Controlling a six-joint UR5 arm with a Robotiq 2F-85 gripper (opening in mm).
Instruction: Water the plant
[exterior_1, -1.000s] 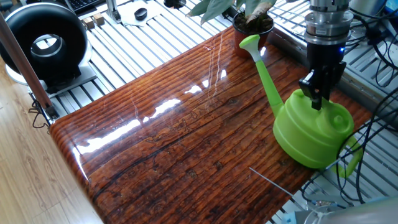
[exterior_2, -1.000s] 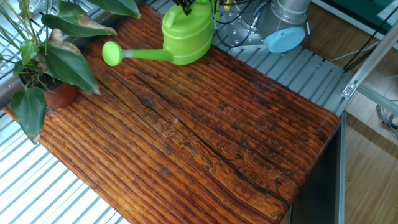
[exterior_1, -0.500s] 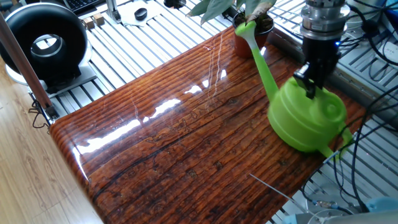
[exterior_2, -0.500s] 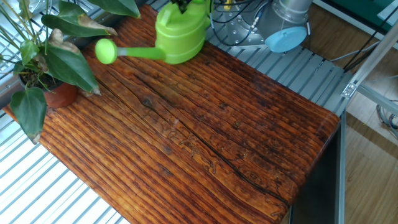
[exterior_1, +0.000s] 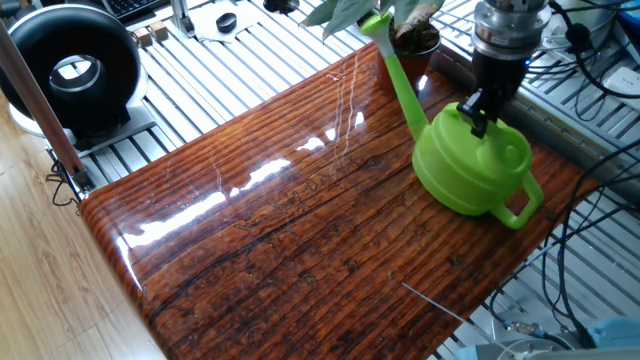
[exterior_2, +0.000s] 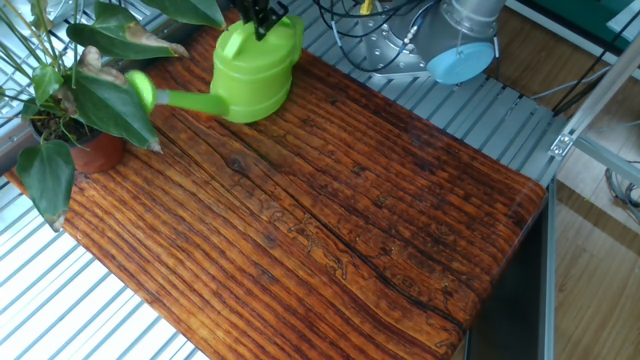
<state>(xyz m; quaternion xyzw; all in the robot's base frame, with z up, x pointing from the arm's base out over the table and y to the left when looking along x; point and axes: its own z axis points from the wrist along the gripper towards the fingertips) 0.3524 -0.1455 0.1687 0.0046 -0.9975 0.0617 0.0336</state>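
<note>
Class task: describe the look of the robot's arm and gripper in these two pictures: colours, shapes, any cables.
The gripper has short black fingers beneath a ribbed, silver metal wrist cylinder. Black cables trail beside it. The other fixed view shows only its dark fingertips.

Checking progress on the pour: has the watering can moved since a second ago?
Yes. The watering can, held by the gripper, has moved toward the plant; its spout tip now reaches the leaves.

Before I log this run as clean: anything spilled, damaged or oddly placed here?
No spill shows. The plant has a browned, withered leaf, and a thin crack runs along the wooden tabletop. The watering can hangs tilted from the gripper.
</note>
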